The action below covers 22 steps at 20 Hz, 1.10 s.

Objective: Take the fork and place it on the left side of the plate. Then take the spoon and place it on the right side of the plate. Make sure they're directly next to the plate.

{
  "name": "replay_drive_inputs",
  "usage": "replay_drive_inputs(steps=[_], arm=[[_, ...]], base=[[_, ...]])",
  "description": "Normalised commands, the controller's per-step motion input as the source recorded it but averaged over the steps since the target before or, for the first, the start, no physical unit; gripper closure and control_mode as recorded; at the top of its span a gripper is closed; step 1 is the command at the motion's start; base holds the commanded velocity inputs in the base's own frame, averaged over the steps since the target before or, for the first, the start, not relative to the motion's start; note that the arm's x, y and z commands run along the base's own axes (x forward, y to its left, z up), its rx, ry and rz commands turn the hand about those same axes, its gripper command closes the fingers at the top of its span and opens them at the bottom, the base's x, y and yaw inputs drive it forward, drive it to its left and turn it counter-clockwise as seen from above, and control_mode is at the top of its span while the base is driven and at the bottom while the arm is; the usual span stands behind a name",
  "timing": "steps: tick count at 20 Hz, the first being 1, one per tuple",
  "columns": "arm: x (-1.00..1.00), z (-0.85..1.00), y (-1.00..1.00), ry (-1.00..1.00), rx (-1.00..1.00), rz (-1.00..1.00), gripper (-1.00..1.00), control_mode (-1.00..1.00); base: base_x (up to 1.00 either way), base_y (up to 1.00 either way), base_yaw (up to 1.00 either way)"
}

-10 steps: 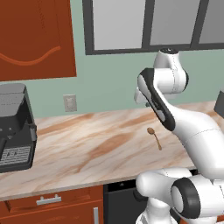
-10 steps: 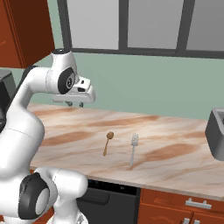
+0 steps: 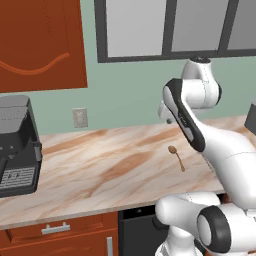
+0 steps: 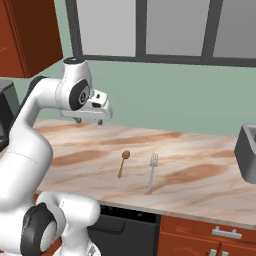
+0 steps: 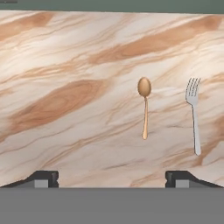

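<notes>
The tan-brown spoon lies flat on the marble counter with its bowl toward the wall, also visible as the spoon and the spoon. Just to its right, parallel and apart from it, lies the silver-grey fork, tines toward the wall; it shows too as the fork. My gripper hangs open and empty high above the counter, left of both utensils. In the hand view the gripper has its fingertips spread wide. The plate is out of view.
A dark coffee machine stands at the counter's left end. A dark grey appliance sits at the right end. A wall outlet is behind the counter, and drawers run below its front edge.
</notes>
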Motion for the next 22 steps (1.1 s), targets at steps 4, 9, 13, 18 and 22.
replay_drive_inputs(steps=[4, 9, 13, 18, 22], arm=[[-0.09, -0.14, -0.59, 0.0, 0.14, 0.0, -1.0, -1.0], [-0.04, -0.18, -0.6, 0.0, 0.13, 0.0, -1.0, -1.0], [0.06, -0.24, -0.52, 0.07, 0.13, 0.0, -1.0, -1.0], [0.23, -0.3, -0.39, 0.04, 0.04, 0.0, -1.0, -1.0], [0.28, -0.38, -0.27, 0.01, -0.05, 0.0, -1.0, -1.0]], base=[[0.0, 0.0, 0.0], [0.0, 0.0, 0.0], [0.0, 0.0, 0.0], [0.0, 0.0, 0.0], [0.0, 0.0, 0.0]])
